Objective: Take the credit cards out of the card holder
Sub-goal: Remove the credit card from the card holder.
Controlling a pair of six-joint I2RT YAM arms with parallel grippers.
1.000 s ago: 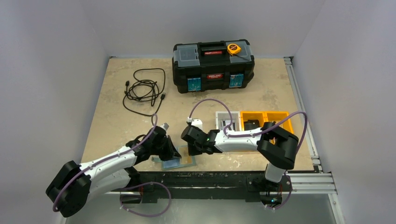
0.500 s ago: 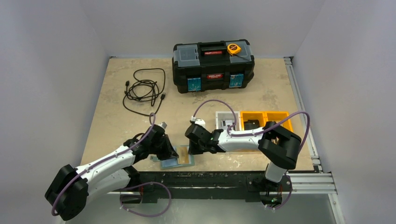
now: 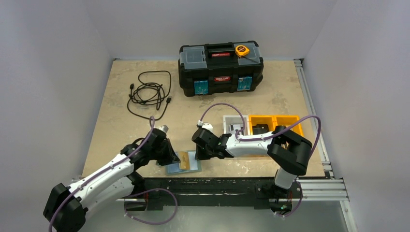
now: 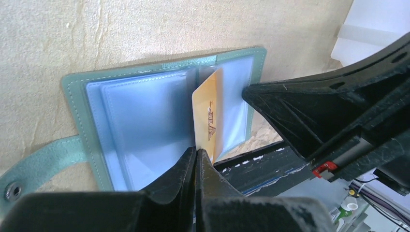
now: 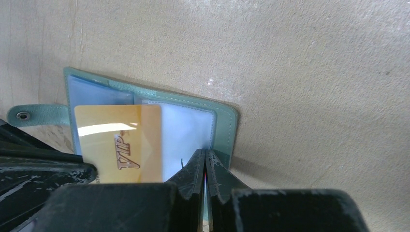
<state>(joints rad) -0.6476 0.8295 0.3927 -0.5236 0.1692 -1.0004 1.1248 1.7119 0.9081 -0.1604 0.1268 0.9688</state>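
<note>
Teal-green card holder [image 3: 193, 167] is lying open and flat on the table [image 3: 121, 96], with its pale blue pockets facing up. Its side tab [image 4: 43, 162] is sticking out on the left. The black toolbox [image 3: 221, 67] is sitting far behind the card holder.

The left arm [image 3: 111, 169] is stretching out low and long, coming in at the card holder from its left side. The left gripper [image 4: 196, 154] is pinching the bottom edge of the tan-orange card [image 4: 209, 116], with its fingers squeezed tight on it. The card is standing up on its edge over the middle fold of the card holder, leaning a little. Gold letters are showing on its face. It is hard to tell if the far end of the card is sitting in a pocket.

The right arm [image 3: 251, 141] is bending at the elbow and reaching sideways, coming in at the card holder from its right side. The right gripper [image 5: 205, 157] is pressing its fingers together on the right edge of the card holder. Both wrists are staying low, just over the card holder.
</note>
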